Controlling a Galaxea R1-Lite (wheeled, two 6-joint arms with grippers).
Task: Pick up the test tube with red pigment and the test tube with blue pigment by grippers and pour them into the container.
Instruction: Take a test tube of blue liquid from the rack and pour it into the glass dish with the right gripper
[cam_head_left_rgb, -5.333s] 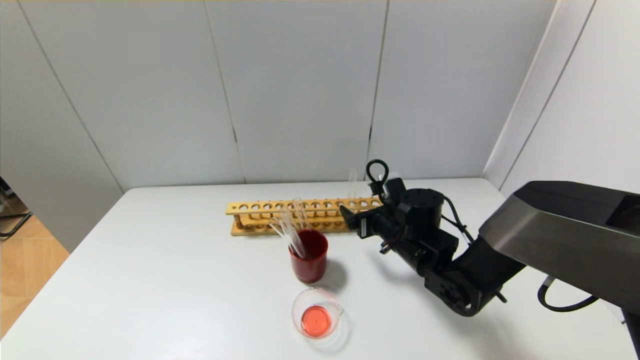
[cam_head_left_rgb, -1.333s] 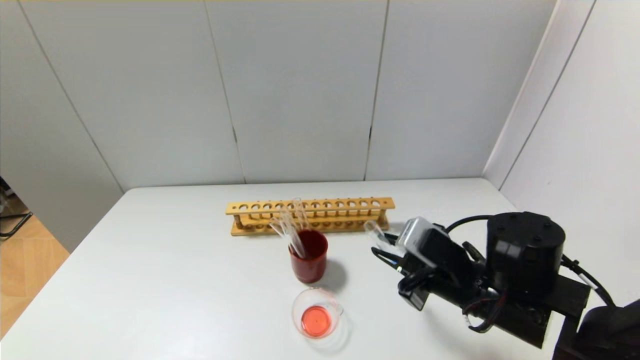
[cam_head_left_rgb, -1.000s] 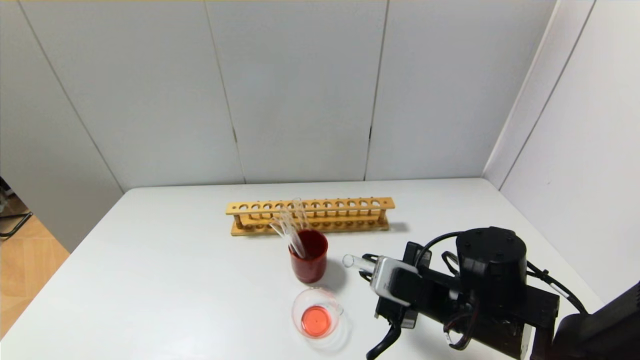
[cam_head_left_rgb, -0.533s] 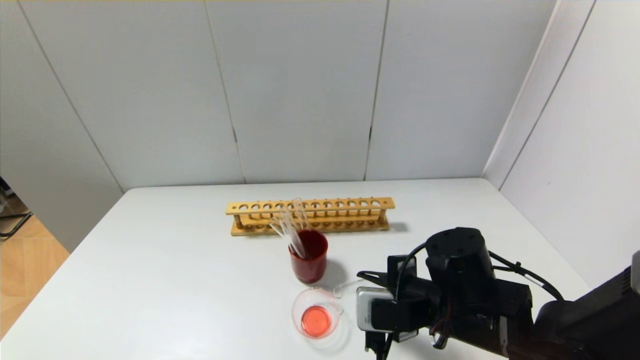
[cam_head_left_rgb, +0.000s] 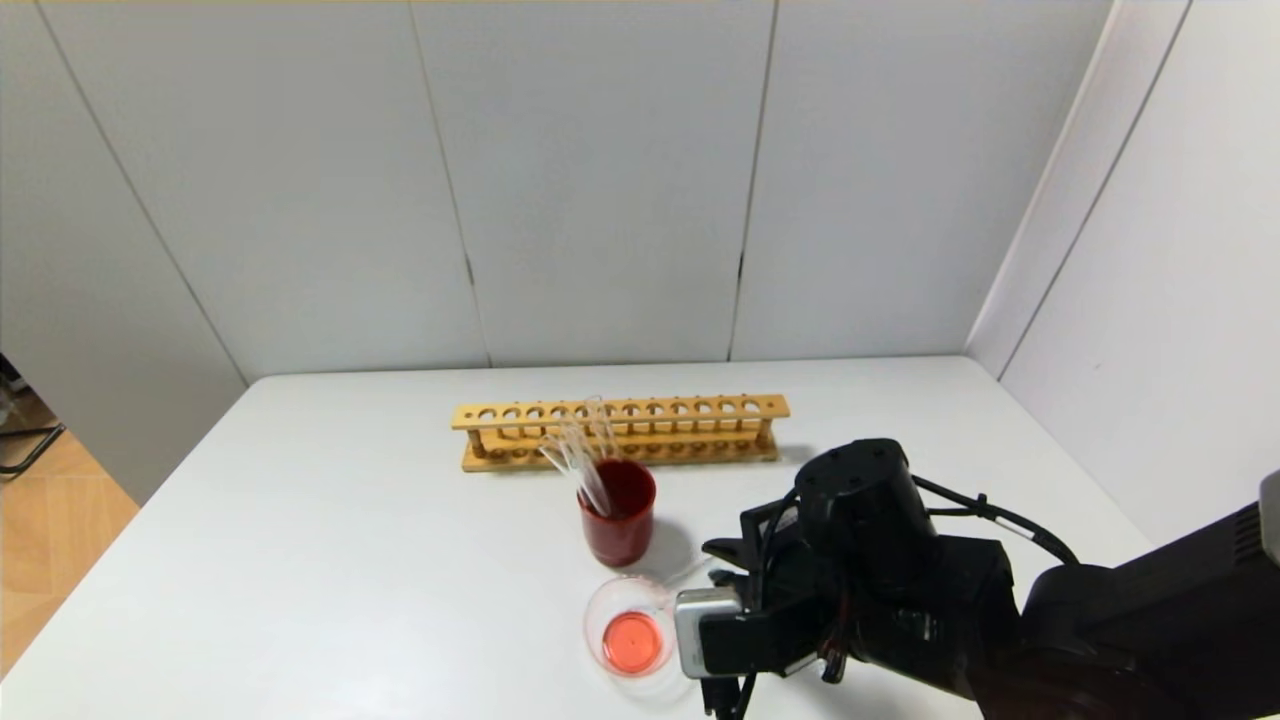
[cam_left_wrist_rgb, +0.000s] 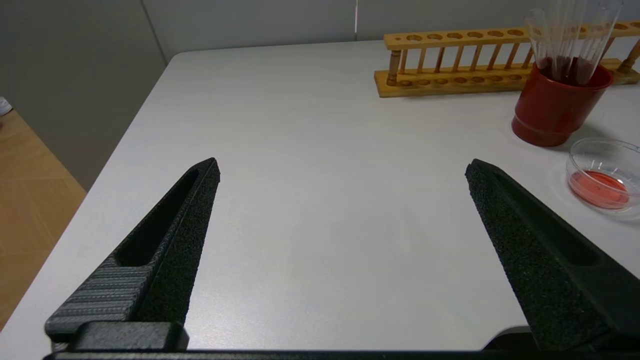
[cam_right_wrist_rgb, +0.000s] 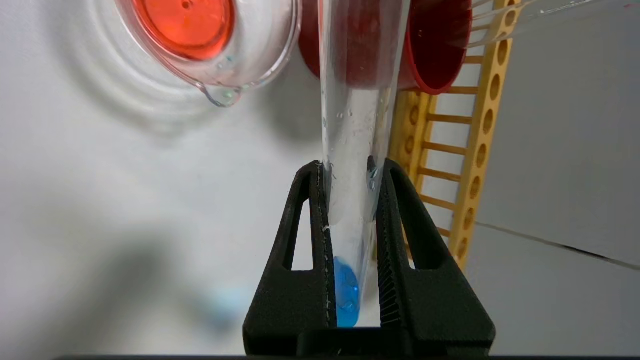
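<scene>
Right gripper (cam_right_wrist_rgb: 350, 200) fingers (cam_right_wrist_rgb: 305, 240) clamping the test tube with blue pigment (cam_right_wrist_rgb: 352, 150) beside the container (cam_head_left_rgb: 632, 625) holding red liquid, left gripper (cam_left_wrist_rgb: 342, 172) fingers gaping wide over the desk (cam_left_wrist_rgb: 310, 150)

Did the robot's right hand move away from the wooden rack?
Yes. The right gripper, shut on the test tube with blue pigment, moved from the wooden rack toward the robot, beside the container.

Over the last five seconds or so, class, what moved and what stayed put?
The right claw, shut on the test tube with blue pigment, carried it from the rack toward the container. Rack, red cup, container and the open left claw stayed.
</scene>
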